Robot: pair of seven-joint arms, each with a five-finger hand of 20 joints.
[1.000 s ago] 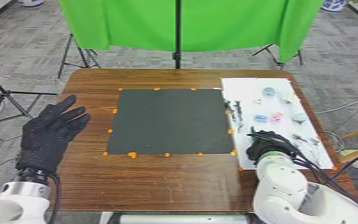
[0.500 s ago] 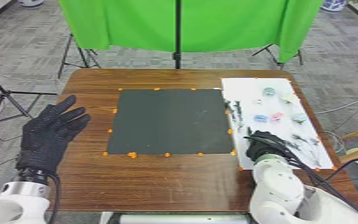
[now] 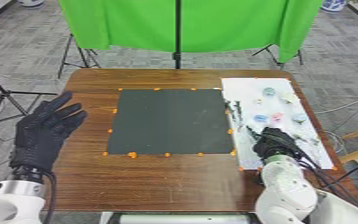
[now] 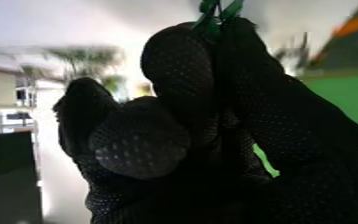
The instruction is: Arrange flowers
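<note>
My right hand point(image 3: 275, 142) is over the near part of the white sheet point(image 3: 245, 89). In the right wrist view, a green leafy stem point(image 4: 218, 14) is pinched between the tips of the right hand point(image 4: 189, 75). Pale blue flowers point(image 3: 269, 92), a pink flower point(image 3: 277, 117) and whitish blooms point(image 3: 289, 97) lie spread on the sheet, with dark green sprigs point(image 3: 237, 111) along its left side. Left of the sheet lies a dark grey board point(image 3: 170, 121). My left hand point(image 3: 44, 134) is held open over the table's left edge.
Orange dots point(image 3: 132, 155) mark the board's border. The brown table point(image 3: 167, 185) extends in front of the board, and a green cloth point(image 3: 189, 27) hangs on a stand behind the table. Tripod legs point(image 3: 5, 95) stand to the left.
My right hand has moved slightly to the right over the sheet, and green now shows by its fingertips. My left hand has risen a little.
</note>
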